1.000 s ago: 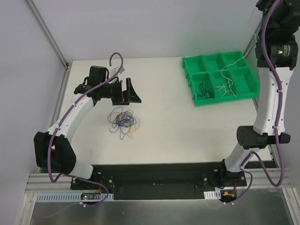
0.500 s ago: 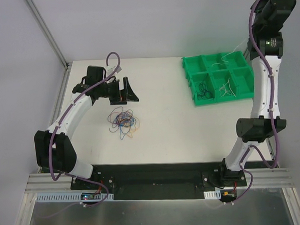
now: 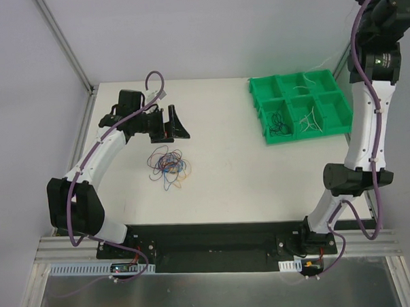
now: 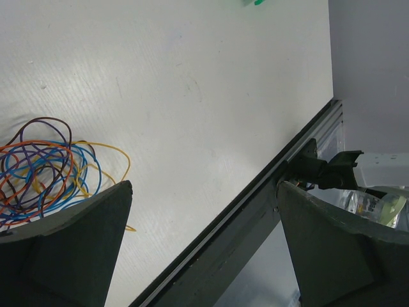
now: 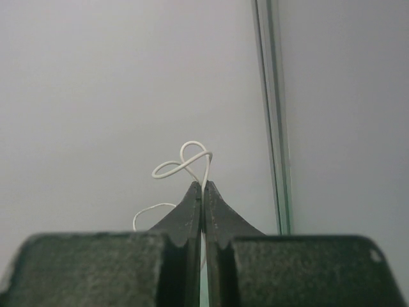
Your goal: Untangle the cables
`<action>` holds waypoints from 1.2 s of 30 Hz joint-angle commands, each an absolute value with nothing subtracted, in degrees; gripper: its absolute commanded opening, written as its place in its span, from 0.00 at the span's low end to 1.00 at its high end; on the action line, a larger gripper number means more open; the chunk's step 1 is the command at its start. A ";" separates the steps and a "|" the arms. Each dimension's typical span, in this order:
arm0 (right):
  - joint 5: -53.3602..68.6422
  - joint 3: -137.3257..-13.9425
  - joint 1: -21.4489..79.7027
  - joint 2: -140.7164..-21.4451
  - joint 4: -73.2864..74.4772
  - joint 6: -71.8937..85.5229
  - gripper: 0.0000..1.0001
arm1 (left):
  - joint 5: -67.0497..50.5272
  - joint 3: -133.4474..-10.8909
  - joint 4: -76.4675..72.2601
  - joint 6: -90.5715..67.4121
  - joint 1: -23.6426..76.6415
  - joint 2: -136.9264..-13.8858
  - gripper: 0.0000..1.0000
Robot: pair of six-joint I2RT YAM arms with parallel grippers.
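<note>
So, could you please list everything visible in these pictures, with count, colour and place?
cable tangle: one pile; blue, orange, yellow and dark strands; on the table near the left gripper
green tray: one, six compartments; far right of the table
dark wires: a few; near-left compartment
white wires: a few; near-middle compartment
white wire: one; held in the air
table: one, white
left gripper: open, empty
right gripper: shut on the white wire, raised high
</note>
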State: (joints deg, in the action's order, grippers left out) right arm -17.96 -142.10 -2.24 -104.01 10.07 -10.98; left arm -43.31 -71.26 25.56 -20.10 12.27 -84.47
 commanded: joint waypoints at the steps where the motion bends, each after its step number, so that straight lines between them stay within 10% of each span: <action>1: -17.67 -142.83 -2.37 -99.94 6.34 -11.51 0.00 | -45.09 -70.84 24.17 -20.13 12.04 -84.11 0.95; 36: -15.74 -77.53 -3.25 -84.02 -5.10 2.02 0.00 | -46.93 -70.40 23.12 -21.00 11.87 -84.11 0.94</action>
State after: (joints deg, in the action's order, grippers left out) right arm -18.35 -82.94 -2.92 -86.02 -1.69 -3.51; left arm -44.69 -70.63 24.86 -20.27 12.27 -84.77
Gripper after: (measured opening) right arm 0.010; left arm 0.942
